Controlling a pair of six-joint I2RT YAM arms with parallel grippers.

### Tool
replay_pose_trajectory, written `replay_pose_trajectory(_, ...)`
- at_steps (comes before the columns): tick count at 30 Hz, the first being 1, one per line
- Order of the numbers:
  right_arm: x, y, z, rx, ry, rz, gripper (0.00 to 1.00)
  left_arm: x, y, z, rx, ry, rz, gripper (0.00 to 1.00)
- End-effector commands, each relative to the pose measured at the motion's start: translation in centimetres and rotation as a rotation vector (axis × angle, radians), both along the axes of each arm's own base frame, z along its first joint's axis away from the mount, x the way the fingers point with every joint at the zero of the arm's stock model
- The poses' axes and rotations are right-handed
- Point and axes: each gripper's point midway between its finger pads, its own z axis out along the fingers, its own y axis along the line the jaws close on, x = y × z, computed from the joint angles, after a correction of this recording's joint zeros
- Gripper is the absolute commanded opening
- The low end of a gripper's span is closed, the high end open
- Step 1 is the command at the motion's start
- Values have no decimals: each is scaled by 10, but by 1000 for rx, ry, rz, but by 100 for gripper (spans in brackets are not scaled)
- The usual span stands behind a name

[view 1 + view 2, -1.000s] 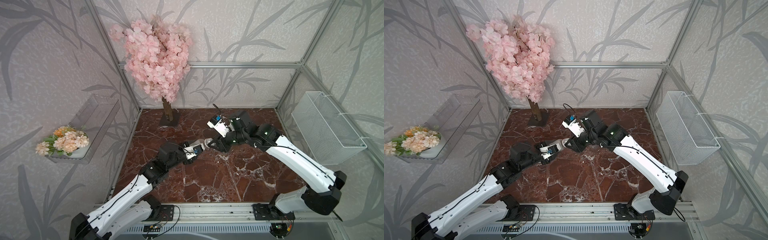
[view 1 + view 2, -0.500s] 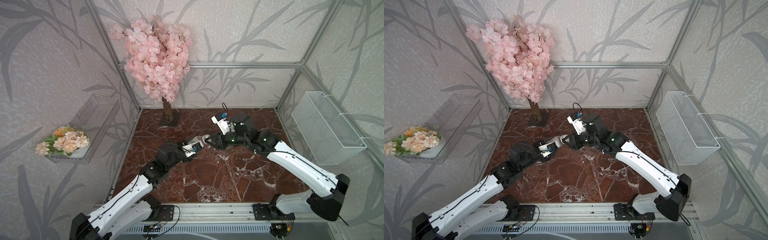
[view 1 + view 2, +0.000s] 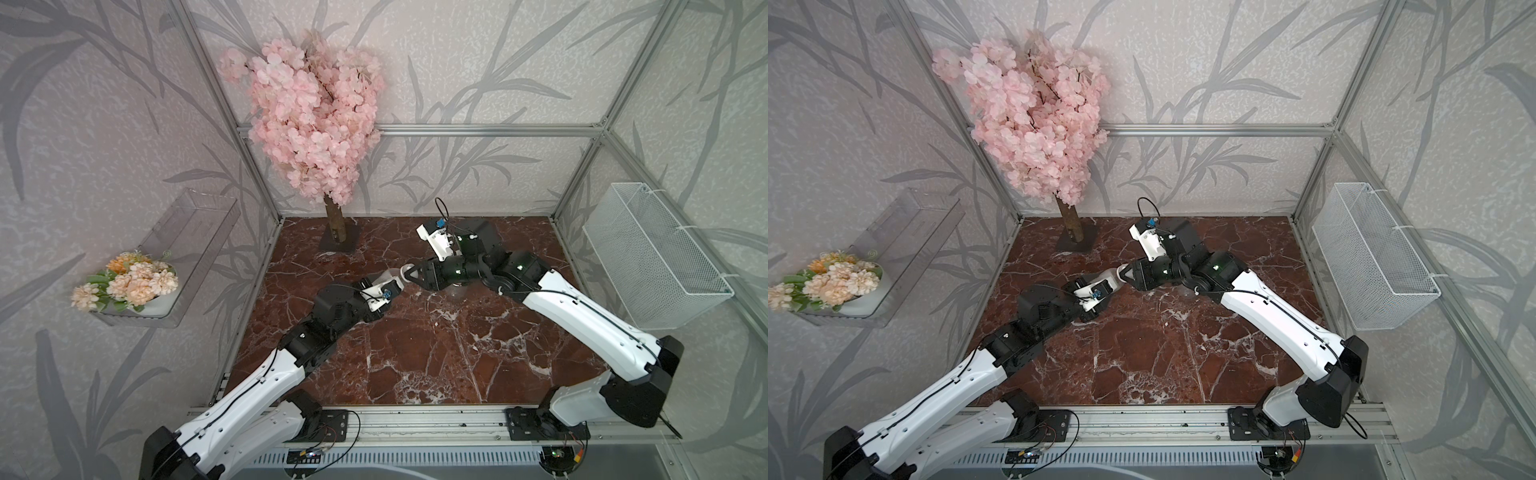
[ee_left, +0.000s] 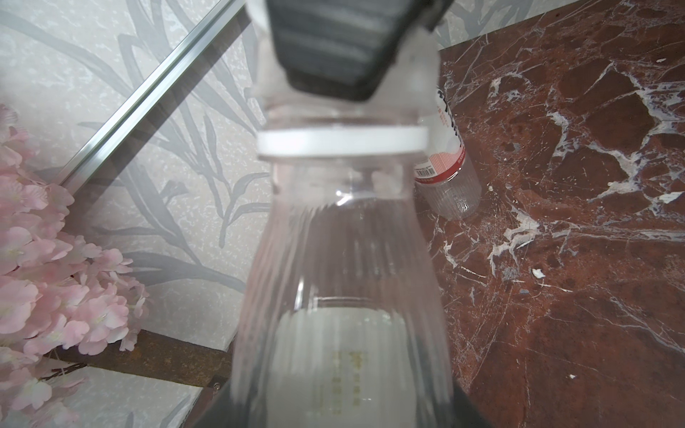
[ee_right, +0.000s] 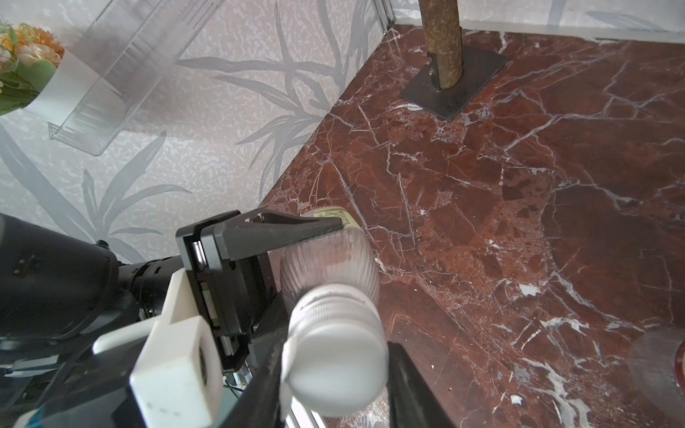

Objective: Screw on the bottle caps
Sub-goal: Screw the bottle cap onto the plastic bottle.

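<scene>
Step in hand, by judgement: threading the cap [image 5: 337,355] onto the clear bottle [image 5: 330,259], which is held in the air between the two arms, above the surface [image 3: 436,353].

Left fingers [image 5: 278,231]: closed on the ribbed body of the bottle, toward its labelled part.
Right fingers [image 4: 333,44]: closed on the cap, one on either side of its rim and touching it. The cap sits over the neck, just above the white collar ring [image 4: 341,142]. How far it is threaded cannot be told.

To do it well:
- The right wrist should turn about the bottle's own axis, with the cap square to the neck.
- A light push along that axis should help the thread catch rather than cross.
- The left grip has to stop the body from turning. The thin ribbed wall will likely dent under more squeeze, so firm, not tighter.
- Release, regrasp and turn again when wrist range runs out; stop once the cap meets the ring.

Second bottle [image 4: 448,166], with a red-and-white label, rests on the surface, well apart from both sets of fingers. Upright or lying cannot be told. Its neck is hidden, and no second cap is seen.
</scene>
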Motion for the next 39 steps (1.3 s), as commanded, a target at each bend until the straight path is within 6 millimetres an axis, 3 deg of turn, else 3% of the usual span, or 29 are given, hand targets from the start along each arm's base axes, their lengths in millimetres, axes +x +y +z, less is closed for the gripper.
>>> replay_pose_trajectory(1,-40,16,-63,-95,328,79,19,-32,-29,128,-228,-392,-205,47)
replay_pose_trajectory(8,-36,33,-55,43,498,-23,13,-18,-23,127,-138,-505,-110,47)
replay_pose_trajectory(13,-34,44,-52,114,585,-79,13,-10,-29,122,-46,-558,-106,47)
replay_pose_trajectory(20,-31,50,-50,206,666,-132,11,-5,-29,123,-46,-590,-70,47)
replay_pose_trajectory(28,-29,58,-47,321,749,-143,11,-6,-12,121,-98,-600,14,47)
replay_pose_trajectory(39,-27,52,-37,307,681,-142,16,-6,-3,99,-100,-504,42,45)
